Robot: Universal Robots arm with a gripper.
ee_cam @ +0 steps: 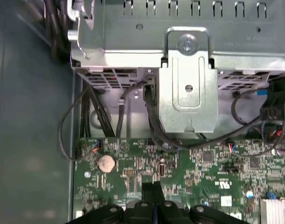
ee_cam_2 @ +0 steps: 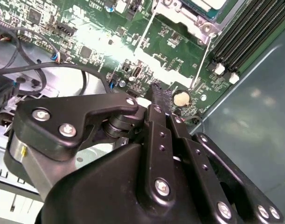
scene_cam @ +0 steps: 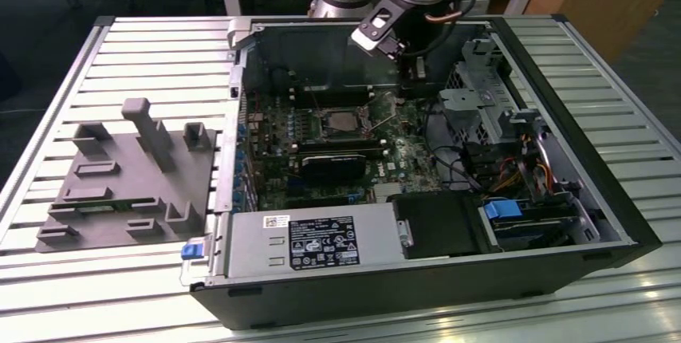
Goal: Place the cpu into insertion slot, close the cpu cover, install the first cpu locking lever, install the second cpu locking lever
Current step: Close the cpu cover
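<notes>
The cpu [scene_cam: 343, 122] shows as a silvery-tan square in the insertion slot [scene_cam: 322, 125] on the green motherboard; its corner also shows in the second wrist view [ee_cam_2: 208, 3]. The cpu cover [ee_cam_2: 192, 21], a grey metal frame, lies around the chip. Two thin wire locking levers [ee_cam_2: 144, 30] [ee_cam_2: 201, 63] slant away from the socket. My gripper [scene_cam: 406, 48] hangs above the board's back right part, apart from the socket. Its black fingertips [ee_cam_2: 160, 93] [ee_cam: 153, 190] are shut together with nothing between them.
A black heatsink [scene_cam: 332, 166] and memory slots [ee_cam_2: 245, 28] flank the socket. A coin cell [ee_cam: 106, 162] sits near the fingertips. A metal drive cage [ee_cam: 189, 88] with black cables, the power supply [scene_cam: 309, 243] and case walls hem the board. A grey fixture [scene_cam: 127, 175] lies outside.
</notes>
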